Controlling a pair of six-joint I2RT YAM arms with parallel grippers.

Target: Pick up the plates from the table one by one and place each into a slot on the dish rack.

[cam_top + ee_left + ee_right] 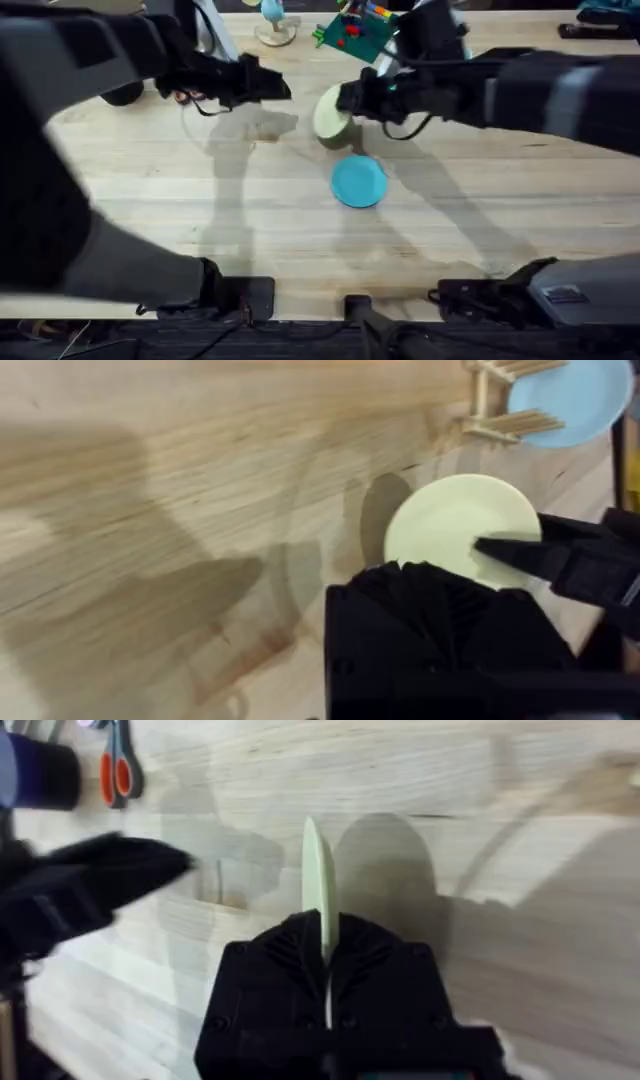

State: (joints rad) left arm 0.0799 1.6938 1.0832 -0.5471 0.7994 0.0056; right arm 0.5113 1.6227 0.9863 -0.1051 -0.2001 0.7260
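Between end effector (pixel 322 945) fingers, cream plate (pixel 315 880)

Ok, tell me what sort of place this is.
Probably a robot lab or workshop bench rather than a kitchen. Two arms work over a pale wooden table, the right tool shut on a cream plate. Scissors and a green toy-block board lie at the table's edge.

Robotics lab or test bench. Evidence: large pale plank table (pixel 250 210) serving as a bare work surface; two black robot arms mounted at its near edge, with cabling along that edge; assorted props at the far side, including a green toy-block board (pixel 352 35), orange-handled scissors (pixel 116 775) and a small wooden dish rack (pixel 500 405). No domestic furnishings visible.
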